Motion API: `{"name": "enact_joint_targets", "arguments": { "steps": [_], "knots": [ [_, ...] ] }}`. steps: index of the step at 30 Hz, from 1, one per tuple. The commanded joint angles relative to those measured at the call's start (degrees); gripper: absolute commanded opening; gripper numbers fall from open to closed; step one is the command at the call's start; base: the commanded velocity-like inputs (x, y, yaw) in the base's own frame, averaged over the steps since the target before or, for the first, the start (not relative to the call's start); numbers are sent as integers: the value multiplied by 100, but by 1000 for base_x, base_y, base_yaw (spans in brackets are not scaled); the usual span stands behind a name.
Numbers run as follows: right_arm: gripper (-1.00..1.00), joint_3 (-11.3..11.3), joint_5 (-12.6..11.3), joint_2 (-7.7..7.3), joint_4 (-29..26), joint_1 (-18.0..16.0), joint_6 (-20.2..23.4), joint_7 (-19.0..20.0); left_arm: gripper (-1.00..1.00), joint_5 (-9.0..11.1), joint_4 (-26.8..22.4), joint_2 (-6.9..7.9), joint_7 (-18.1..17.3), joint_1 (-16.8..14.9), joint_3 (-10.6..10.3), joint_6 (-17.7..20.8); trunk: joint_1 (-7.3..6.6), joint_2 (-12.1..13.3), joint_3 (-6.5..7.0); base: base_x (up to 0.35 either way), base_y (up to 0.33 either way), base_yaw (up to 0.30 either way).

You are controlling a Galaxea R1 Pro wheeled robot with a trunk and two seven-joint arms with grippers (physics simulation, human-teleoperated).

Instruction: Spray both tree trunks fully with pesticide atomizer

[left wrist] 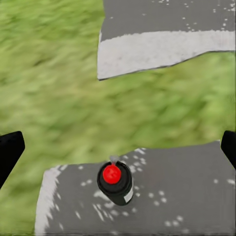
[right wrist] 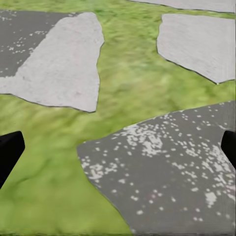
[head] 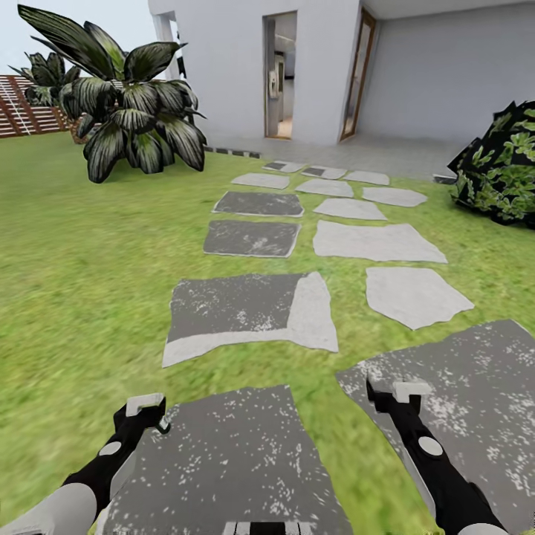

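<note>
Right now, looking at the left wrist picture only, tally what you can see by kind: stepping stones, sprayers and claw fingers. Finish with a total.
stepping stones: 2
pesticide atomizer: 1
left claw fingers: 2
Total: 5

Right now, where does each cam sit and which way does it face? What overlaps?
Head view: on the robot's head, facing forward and down over the stepping stones toward the white house; both arms show, left tool and right tool.
Left wrist view: near the left tool, looking down at a dark speckled stone with a red-topped dark bottle standing on it; black fingertips at the edges.
Right wrist view: near the right tool, looking down at grass and stones; fingertips at the edges.
Shared: all three show speckled stones and grass.
</note>
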Motion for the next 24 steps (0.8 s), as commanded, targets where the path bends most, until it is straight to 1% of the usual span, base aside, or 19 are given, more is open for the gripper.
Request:
{"name": "enact_joint_targets", "arguments": {
  "steps": [1, 24],
  "knots": [
    [100, 0, 0, 0, 0, 0, 0, 0, 100, 0, 1, 0, 0, 0, 0, 0, 2, -2, -32, 0, 0, 0],
    [100, 0, 0, 0, 0, 0, 0, 0, 100, 0, -14, -4, 0, 17, 0, -9, 61, -33, -752, 0, 0, 0]
  ]
}}
